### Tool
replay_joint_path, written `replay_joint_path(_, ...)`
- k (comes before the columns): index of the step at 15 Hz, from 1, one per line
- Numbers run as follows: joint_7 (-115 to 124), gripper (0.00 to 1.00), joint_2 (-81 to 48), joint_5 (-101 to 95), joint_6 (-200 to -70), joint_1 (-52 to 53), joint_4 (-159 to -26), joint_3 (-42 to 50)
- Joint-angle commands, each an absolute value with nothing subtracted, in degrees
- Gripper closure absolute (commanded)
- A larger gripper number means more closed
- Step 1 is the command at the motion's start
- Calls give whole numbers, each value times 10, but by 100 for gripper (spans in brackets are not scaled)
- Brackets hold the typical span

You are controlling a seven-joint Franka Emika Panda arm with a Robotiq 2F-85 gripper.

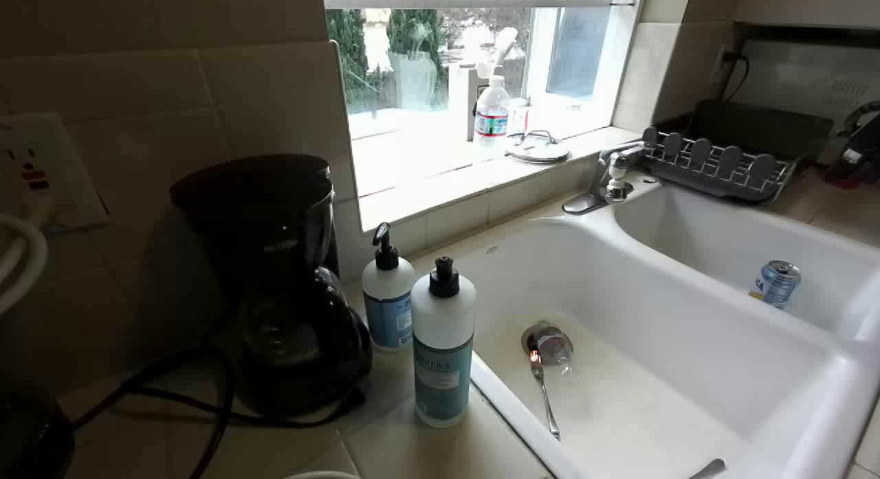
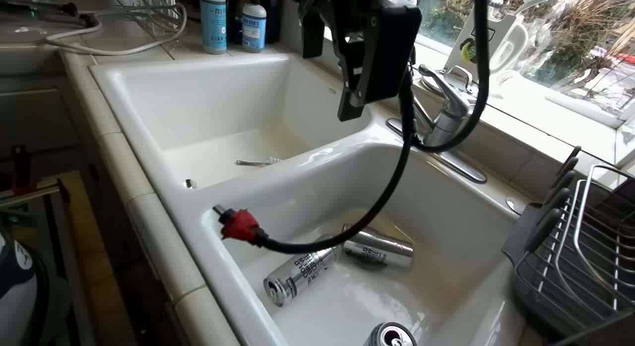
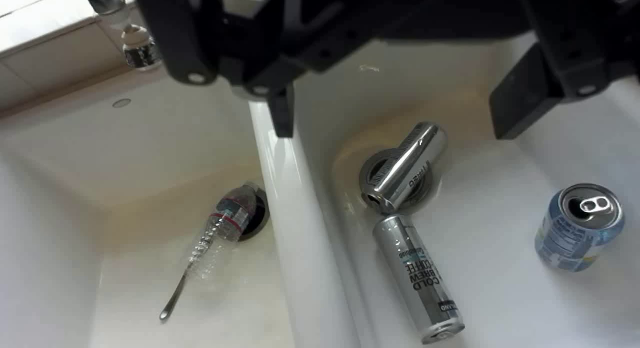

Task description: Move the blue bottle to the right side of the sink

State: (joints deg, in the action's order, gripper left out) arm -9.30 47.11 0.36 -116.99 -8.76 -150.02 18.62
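The blue bottle is tall, with a teal label, white shoulders and a black top. It stands upright on the counter beside the sink in both exterior views (image 1: pixel 443 379) (image 2: pixel 213 23). The white double-basin sink (image 1: pixel 715 300) has a middle divider, which shows in an exterior view (image 2: pixel 297 167) and the wrist view (image 3: pixel 300 238). My gripper (image 2: pixel 331 83) hangs over the sink by the faucet, well away from the bottle. In the wrist view, the gripper (image 3: pixel 397 126) is open with nothing between its fingers. The bottle is out of the wrist view.
A shorter blue pump bottle (image 1: pixel 390 317) stands close beside the blue bottle, next to a black coffee maker (image 1: pixel 275 286). The faucet (image 2: pixel 449 112) and dish rack (image 2: pixel 585 256) border the sink. Several cans (image 3: pixel 417 278) lie in one basin. A red-tipped cable (image 2: pixel 240 224) hangs over the sink.
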Motion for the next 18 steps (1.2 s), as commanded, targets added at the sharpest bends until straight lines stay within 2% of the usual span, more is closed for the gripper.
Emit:
replay_joint_path(1, -100, 0, 468, 11, -1168, -97, -1499, 179)
replay_joint_path(11, -100, 0, 468, 11, -1168, -97, -1499, 179)
replay_joint_path(18, -149, 0, 464, 37, -1170, -12, -1494, 129)
